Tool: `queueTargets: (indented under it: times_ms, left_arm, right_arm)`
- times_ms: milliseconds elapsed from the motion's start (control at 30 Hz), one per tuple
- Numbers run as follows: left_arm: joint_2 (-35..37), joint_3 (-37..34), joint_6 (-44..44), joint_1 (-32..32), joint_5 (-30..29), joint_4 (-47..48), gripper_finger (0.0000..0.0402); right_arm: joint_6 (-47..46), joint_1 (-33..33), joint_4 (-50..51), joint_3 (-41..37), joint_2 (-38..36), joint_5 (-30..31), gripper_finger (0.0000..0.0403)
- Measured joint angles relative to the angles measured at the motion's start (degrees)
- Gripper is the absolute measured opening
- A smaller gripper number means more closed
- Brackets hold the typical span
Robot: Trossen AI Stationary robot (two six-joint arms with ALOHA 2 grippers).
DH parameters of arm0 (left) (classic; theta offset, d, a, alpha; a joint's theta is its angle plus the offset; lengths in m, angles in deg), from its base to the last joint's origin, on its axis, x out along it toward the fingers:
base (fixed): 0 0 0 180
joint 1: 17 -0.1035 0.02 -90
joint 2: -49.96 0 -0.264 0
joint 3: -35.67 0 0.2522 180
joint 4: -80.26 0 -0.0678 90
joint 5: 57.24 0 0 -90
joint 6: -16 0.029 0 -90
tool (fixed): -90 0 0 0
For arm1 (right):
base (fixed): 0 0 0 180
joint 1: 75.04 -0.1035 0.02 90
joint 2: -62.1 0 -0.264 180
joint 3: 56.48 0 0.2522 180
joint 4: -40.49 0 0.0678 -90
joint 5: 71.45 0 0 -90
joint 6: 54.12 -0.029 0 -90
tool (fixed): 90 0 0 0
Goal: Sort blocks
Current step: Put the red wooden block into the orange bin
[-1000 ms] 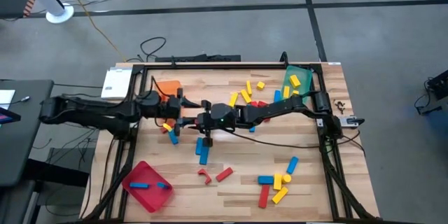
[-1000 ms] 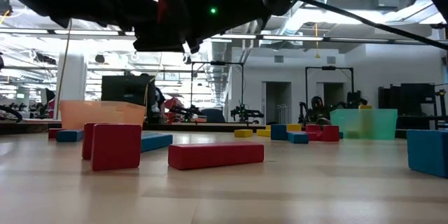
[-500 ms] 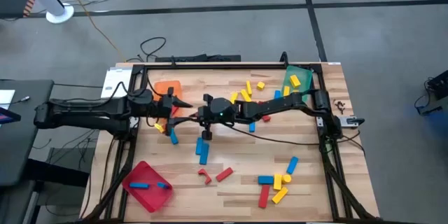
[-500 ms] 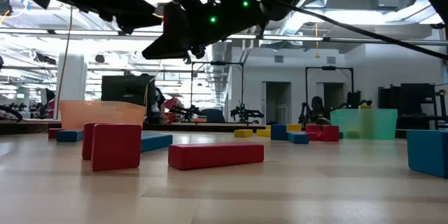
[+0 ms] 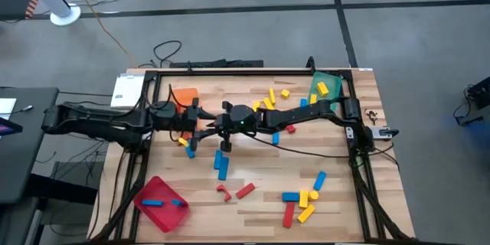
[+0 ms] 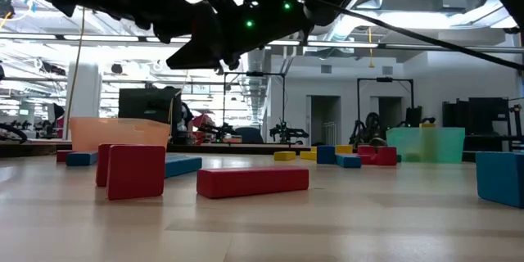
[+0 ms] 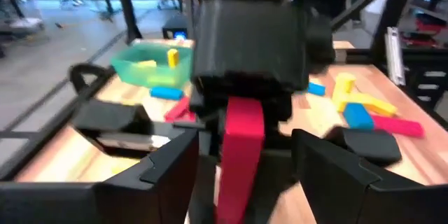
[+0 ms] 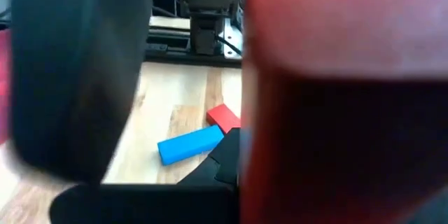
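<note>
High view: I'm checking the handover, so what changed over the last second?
The right gripper, shut on the red block, shifted slightly at the same height. The left gripper drew back, then returned, open around the block. The loose blocks lie unchanged.

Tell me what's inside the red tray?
Two blue blocks lie inside the red tray. Nothing covers it, so nothing else is hiding there.
</note>
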Motion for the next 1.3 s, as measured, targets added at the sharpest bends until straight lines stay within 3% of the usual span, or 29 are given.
queueTargets:
  times_ms: [933,1167,1300]
  left_arm:
    - [-0.92,-0.02,3.27,2.1,-1.0,-1.98,0.0101]
    - [-0.9,0.0,4.33,2.1,-0.81,-0.49,0.0053]
    - [-0.63,0.0,4.86,2.09,-0.76,0.05,0.0052]
  right_arm:
    - [-0.37,-0.04,0.12,0.0,0.0,-0.36,0.0057]
    - [-0.33,-0.09,0.57,-0.02,0.0,-0.62,0.0057]
    - [-1.06,-0.07,0.88,-0.02,0.0,-0.55,0.0064]
